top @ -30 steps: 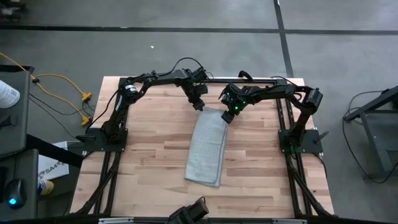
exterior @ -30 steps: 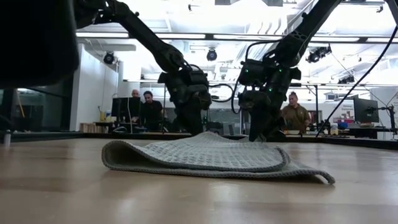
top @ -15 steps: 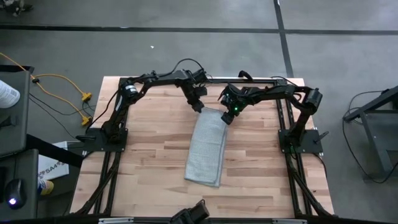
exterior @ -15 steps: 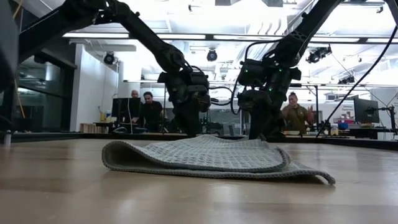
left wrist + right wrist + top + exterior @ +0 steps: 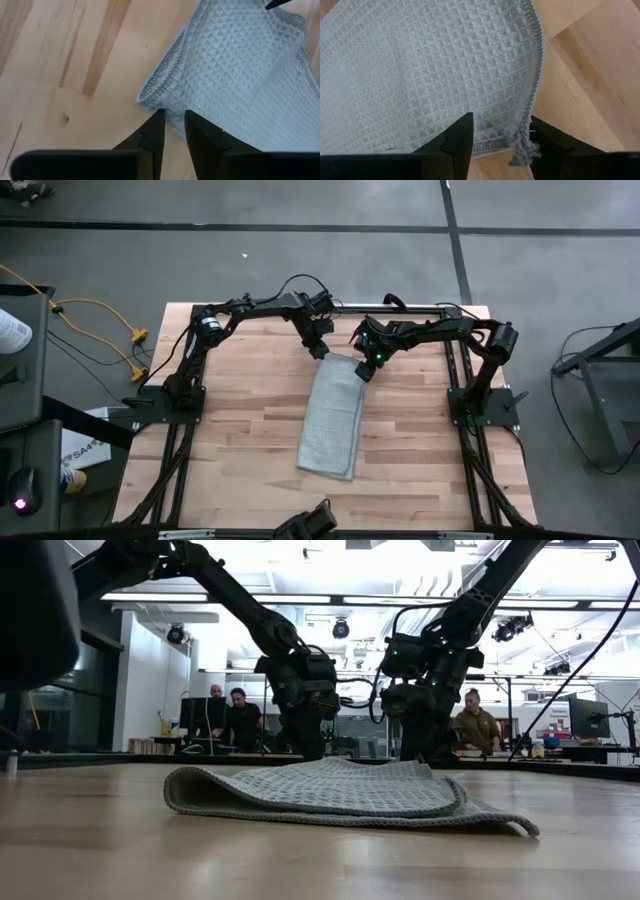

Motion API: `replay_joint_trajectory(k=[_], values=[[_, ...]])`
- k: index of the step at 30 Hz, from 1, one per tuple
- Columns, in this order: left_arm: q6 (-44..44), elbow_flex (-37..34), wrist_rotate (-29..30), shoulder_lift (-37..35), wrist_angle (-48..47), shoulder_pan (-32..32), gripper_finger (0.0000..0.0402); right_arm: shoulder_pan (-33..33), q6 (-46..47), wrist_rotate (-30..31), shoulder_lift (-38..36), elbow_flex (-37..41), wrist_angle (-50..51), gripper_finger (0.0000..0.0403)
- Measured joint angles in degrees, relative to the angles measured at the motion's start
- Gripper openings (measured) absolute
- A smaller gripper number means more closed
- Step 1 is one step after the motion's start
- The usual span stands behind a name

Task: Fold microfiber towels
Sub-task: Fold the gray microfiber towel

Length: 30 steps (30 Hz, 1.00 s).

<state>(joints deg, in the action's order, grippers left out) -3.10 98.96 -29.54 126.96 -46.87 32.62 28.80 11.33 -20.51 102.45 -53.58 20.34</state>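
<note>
The microfiber towel (image 5: 335,418) lies folded lengthwise mid-desk (image 5: 230,430), and at its far corners the left gripper (image 5: 173,131) stands narrowed over the cloth edge while the right gripper (image 5: 501,139) straddles its corner wide apart, so next both likely clamp and lift nearward.

We see a light grey-blue waffle-textured cloth towel (image 5: 334,418), soft and matt, on a pale wooden plank bench (image 5: 240,440) with smooth finish.
</note>
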Motion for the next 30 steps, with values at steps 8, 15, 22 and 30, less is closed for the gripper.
replay_joint_trajectory(k=[8, 15, 22, 30], values=[[-0.60, 0.00, -0.04, 0.00, -0.26, -0.01, 0.0075, 0.00, 0.00, 0.35, 0.00, 0.00, 0.02, 0.0151], [-1.69, -0.02, -0.08, -0.02, -0.37, -0.13, 0.0138, 0.00, -0.09, 0.46, -0.02, -0.02, 0.02, 0.0151], [-3.03, -0.02, -1.13, -0.02, -1.40, -0.15, 0.0174, 0.02, 0.72, 1.39, -0.02, -0.04, 0.42, 0.0151], [-7.03, -0.07, -2.89, -1.29, -5.49, 0.00, 0.0175, 0.04, 0.39, 2.40, -0.04, -0.09, 1.10, 0.0134]])
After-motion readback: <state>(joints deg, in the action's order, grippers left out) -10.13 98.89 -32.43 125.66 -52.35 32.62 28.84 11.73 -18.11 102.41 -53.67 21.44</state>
